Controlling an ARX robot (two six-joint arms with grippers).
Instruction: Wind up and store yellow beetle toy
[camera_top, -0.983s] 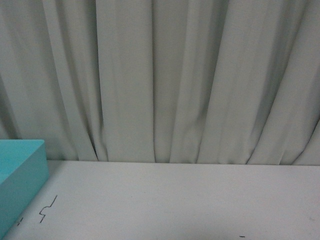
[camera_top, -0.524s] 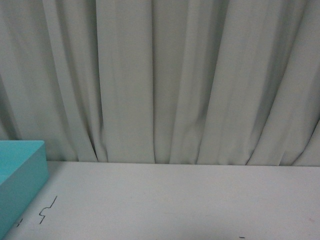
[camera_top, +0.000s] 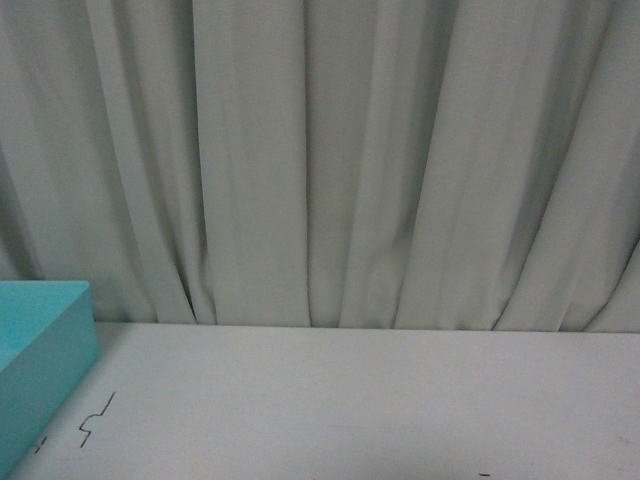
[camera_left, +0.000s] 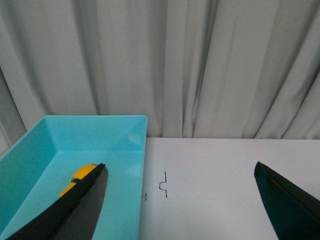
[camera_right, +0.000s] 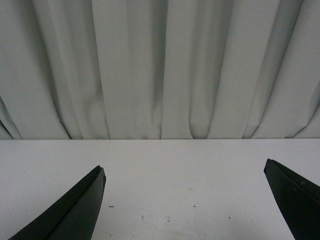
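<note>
The yellow beetle toy (camera_left: 80, 176) lies inside the turquoise bin (camera_left: 125, 150) at the table's left (mostly hidden by a finger, so its heading cannot be told). The left gripper (camera_left: 180, 200) hangs with fingers wide apart; the right gripper (camera_right: 185, 200) likewise, over the matte white table (camera_right: 160, 170). A pleated grey curtain (camera_top: 320, 160) hangs behind.

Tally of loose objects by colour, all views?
Yellow: 1, the yellow beetle toy, partly hidden inside the bin.
Turquoise: 1, the bin.
Total: 2.
Both end effectors are open and empty.
</note>
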